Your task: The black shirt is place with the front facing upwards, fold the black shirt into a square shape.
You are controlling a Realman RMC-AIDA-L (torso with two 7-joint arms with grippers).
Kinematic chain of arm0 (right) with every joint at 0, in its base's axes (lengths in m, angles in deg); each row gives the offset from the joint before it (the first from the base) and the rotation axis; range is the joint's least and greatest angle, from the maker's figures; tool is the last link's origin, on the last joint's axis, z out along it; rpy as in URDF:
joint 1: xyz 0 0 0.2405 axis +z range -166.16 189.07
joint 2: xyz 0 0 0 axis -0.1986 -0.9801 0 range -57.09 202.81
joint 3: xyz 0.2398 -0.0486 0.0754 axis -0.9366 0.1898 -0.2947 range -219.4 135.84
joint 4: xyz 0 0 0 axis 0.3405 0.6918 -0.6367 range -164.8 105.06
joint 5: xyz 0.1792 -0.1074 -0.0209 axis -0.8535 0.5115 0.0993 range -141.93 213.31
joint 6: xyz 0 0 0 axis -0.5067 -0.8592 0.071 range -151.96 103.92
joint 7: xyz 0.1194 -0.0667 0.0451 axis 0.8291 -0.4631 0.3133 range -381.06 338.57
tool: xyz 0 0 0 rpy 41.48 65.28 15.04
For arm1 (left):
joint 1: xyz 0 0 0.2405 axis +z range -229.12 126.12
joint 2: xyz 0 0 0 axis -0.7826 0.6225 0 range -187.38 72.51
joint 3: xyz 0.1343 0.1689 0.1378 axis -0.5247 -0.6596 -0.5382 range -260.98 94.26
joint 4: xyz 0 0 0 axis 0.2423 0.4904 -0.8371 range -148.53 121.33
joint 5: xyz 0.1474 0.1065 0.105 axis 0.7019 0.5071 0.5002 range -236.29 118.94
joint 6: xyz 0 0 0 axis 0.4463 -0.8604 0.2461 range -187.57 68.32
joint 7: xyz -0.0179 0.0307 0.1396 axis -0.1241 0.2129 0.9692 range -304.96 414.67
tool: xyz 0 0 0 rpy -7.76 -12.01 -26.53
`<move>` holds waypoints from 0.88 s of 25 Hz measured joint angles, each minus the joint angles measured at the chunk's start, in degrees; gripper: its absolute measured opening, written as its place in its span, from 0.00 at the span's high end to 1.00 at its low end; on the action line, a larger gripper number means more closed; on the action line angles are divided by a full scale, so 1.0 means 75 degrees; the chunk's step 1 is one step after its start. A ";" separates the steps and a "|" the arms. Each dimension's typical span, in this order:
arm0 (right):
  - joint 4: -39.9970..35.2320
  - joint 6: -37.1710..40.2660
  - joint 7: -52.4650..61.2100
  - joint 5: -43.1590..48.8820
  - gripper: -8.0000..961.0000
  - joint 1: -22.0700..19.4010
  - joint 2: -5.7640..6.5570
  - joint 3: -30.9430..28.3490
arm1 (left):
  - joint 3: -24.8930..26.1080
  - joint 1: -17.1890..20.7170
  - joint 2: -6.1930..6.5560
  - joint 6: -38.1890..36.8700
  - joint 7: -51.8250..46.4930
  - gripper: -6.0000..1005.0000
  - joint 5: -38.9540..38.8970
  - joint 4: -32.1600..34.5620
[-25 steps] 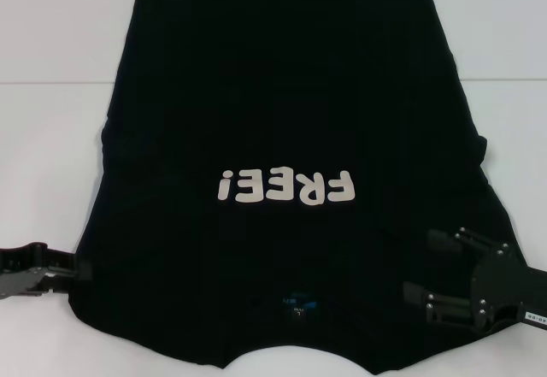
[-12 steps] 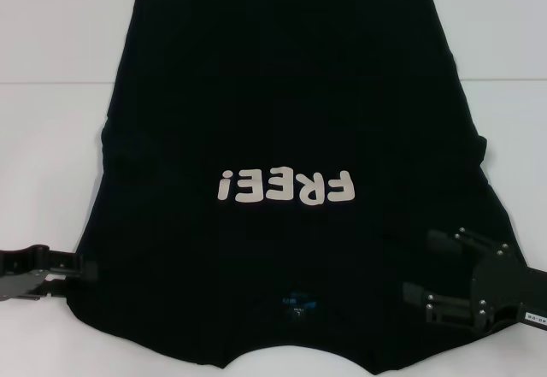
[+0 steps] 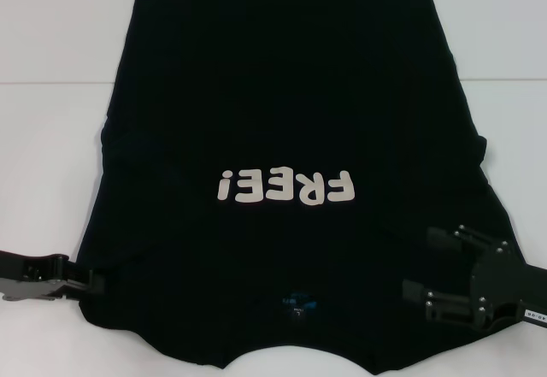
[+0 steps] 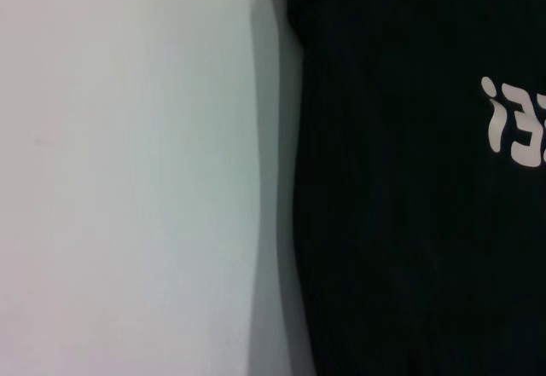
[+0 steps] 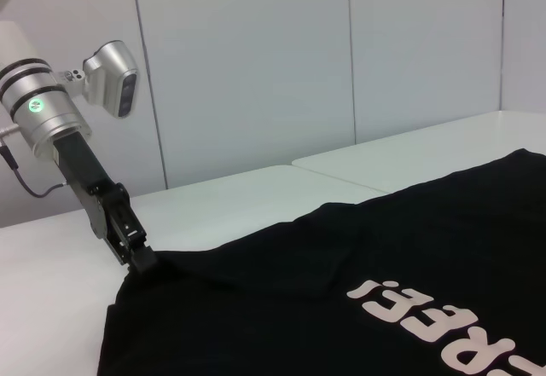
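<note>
The black shirt (image 3: 282, 95) lies flat and face up on the white table, with its collar and blue neck label (image 3: 297, 302) nearest me. Its white "FREE!" lettering (image 3: 285, 188) reads upside down. My left gripper (image 3: 92, 283) sits low at the shirt's near-left sleeve edge. In the right wrist view the left gripper (image 5: 141, 259) is closing on that edge, and the cloth (image 5: 341, 308) rises slightly to it. My right gripper (image 3: 427, 266) hovers open over the near-right shoulder, with its fingers spread wide. The left wrist view shows the shirt's side edge (image 4: 409, 222) beside bare table.
The white table (image 3: 51, 138) surrounds the shirt, with a seam line running across it at mid depth. A pale panelled wall (image 5: 256, 69) stands beyond the table in the right wrist view.
My left gripper has slid inward and slightly nearer, reaching the shirt's sleeve edge and closing on it. The right gripper has stayed put.
</note>
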 joint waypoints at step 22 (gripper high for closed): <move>-0.0239 0.0177 0.0659 -0.0007 0.05 0.0019 0.0009 -0.0271 | 0.0092 0.0136 -0.0037 0.0097 0.0165 0.92 -0.0089 0.0242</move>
